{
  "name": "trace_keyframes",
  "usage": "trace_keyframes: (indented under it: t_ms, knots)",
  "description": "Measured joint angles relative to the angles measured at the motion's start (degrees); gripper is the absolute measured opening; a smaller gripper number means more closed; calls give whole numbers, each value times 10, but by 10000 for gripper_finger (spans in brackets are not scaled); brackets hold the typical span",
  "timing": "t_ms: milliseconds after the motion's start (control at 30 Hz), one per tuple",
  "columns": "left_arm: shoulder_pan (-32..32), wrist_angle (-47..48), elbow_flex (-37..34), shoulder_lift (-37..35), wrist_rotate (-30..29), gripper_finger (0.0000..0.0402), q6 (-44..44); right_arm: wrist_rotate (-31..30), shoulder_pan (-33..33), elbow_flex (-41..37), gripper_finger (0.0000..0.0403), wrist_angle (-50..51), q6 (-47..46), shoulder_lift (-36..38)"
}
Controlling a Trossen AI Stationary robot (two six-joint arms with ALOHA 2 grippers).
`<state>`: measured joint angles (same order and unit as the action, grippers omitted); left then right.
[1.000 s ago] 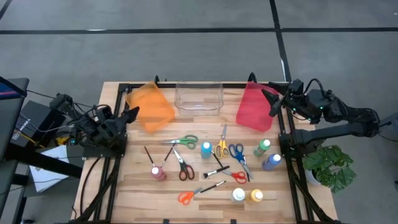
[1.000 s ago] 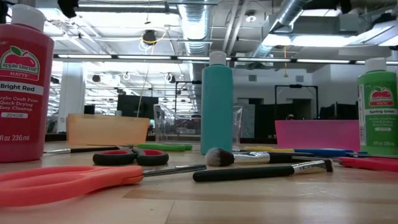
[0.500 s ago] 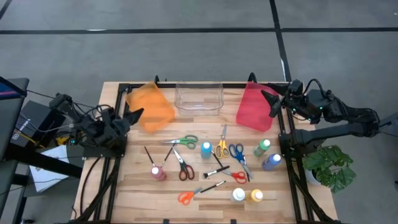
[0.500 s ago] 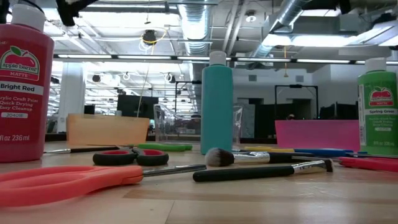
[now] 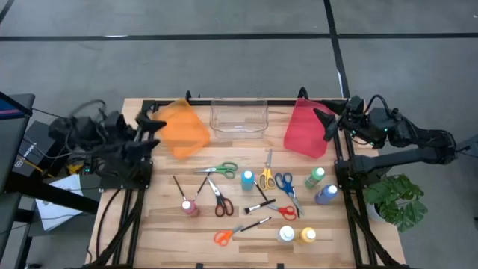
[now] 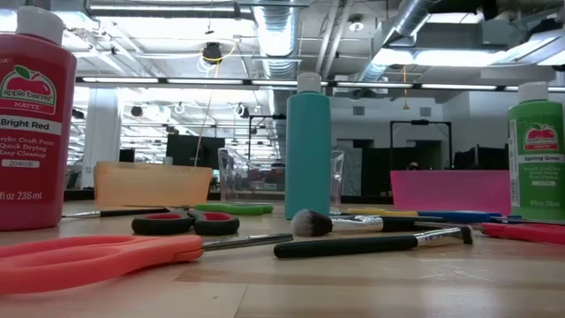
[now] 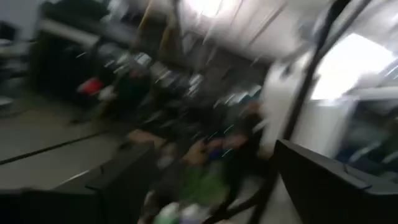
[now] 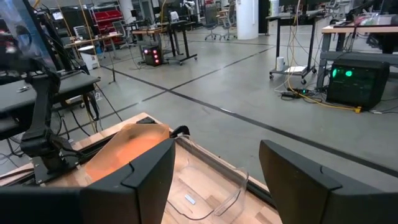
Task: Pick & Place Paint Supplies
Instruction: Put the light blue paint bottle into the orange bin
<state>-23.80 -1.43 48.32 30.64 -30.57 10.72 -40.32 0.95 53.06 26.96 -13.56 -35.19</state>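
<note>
High view shows the left gripper [image 5: 147, 122] raised at the table's left edge, its fingers parted with nothing between them, tips just beside the orange bin [image 5: 181, 128]. The right gripper [image 5: 326, 123] hangs at the right edge, its fingers [image 8: 140, 174] partly open and empty, tips close to the red bin [image 5: 306, 128]; the clear bin [image 5: 239, 117] sits between the two bins. The paint supplies lie well apart from both sets of fingers, nearer the table's middle and front: green-handled scissors [image 5: 221, 169], a teal paint bottle [image 5: 247, 179], yellow-handled scissors [image 5: 266, 176], blue-handled scissors [image 5: 284, 183], a green paint bottle [image 5: 314, 177], a red paint bottle [image 5: 189, 207] and orange-handled scissors [image 5: 224, 237].
</note>
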Motion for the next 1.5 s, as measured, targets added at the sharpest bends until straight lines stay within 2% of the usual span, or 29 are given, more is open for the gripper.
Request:
trace_keyframes:
  t_ms: [100,233,333,433,533,633,733,1100,1300,1433,1500]
  knots:
    - [21,113,77,4,-26,288,-7,0,8,0,233,0,0,0]
    - [27,171,119,-34,-40,226,-49,0,19,0,233,0,0,0]
    - [27,201,108,-88,-69,170,-57,0,25,0,233,0,0,0]
    - [27,205,80,-139,-74,114,-59,0,28,0,233,0,0,0]
    - [27,215,53,-184,-63,61,-60,0,28,0,233,0,0,0]
    - [27,216,19,-221,-23,14,-58,0,28,0,233,0,0,0]
    - [27,216,-22,-250,-4,7,-41,0,28,0,233,0,0,0]
    - [27,178,-237,-305,-21,1,93,0,28,0,233,1,0,0]
    - [27,126,-325,-268,-41,2,123,0,28,0,233,10,0,0]
    - [27,-14,-366,-219,-55,2,135,0,28,0,233,16,2,0]
    - [27,-62,-379,-186,-56,2,112,0,28,0,233,19,5,0]
